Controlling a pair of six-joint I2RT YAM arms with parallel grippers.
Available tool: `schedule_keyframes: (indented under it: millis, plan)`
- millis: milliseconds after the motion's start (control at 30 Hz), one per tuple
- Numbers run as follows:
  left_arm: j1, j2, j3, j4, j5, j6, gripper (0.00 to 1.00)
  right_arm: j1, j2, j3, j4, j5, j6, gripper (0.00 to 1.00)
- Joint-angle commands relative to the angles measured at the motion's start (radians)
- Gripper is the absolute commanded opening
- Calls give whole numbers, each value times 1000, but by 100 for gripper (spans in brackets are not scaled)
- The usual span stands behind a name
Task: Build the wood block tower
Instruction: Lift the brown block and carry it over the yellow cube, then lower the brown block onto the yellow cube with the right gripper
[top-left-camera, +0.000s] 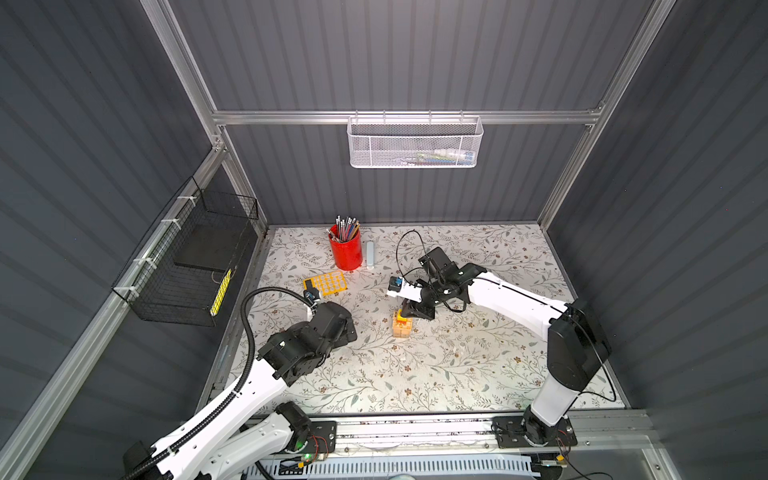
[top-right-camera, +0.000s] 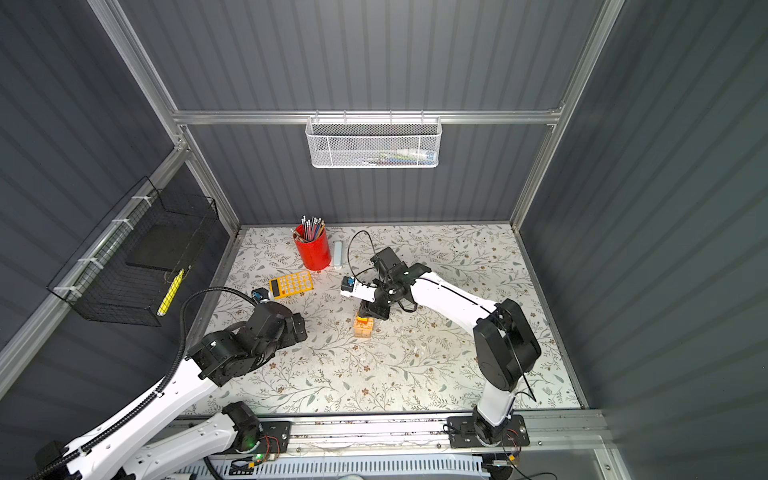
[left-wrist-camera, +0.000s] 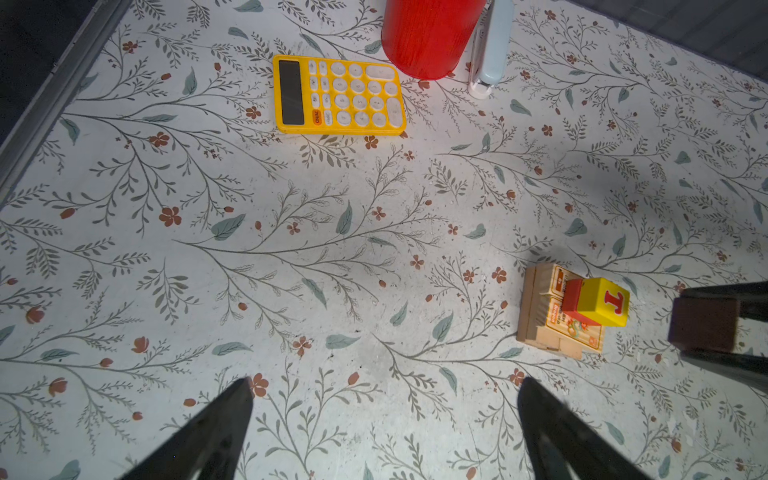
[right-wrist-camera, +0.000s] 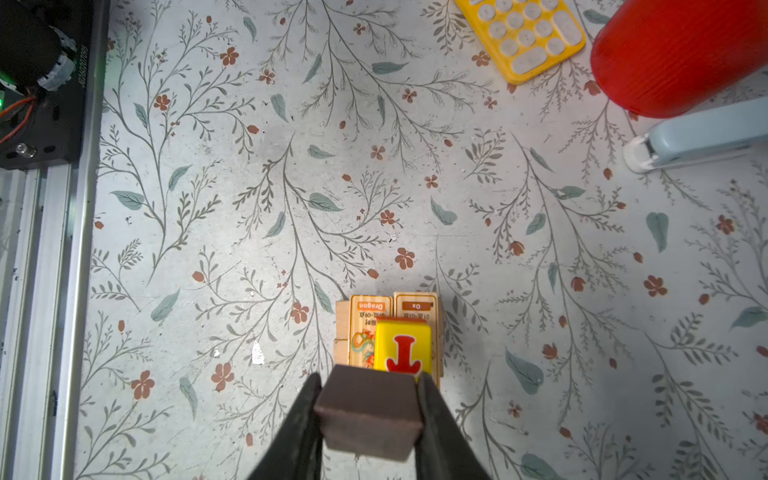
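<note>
Near the middle of the floral table (top-left-camera: 478, 365) in both top views, wood block tower (top-left-camera: 402, 329), with right gripper (top-left-camera: 409, 312) close over its top. From the left wrist: left gripper (left-wrist-camera: 385, 381) spread wide over bare table, "ON/AC" legible on the calculator (left-wrist-camera: 338, 95), red "T" on the tower's yellow cube (left-wrist-camera: 602, 305). From the right wrist: right gripper clamped on a dark brown block (right-wrist-camera: 370, 415) beside that cube, printed blocks (right-wrist-camera: 365, 332) below reading "Dragon" and "Ox".

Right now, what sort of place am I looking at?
Probably a lab robot cell staged as a desk: grey panels on an aluminium frame, a floral table with pencil cup, calculator and stapler, plus a left arm and right arm bolted along the front.
</note>
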Motion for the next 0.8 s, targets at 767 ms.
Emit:
schedule_keyframes:
  millis: [767]
  plan:
    - [-4,-2,-2,-14,-29,9,99,2,129,111,-46,51,-54,28]
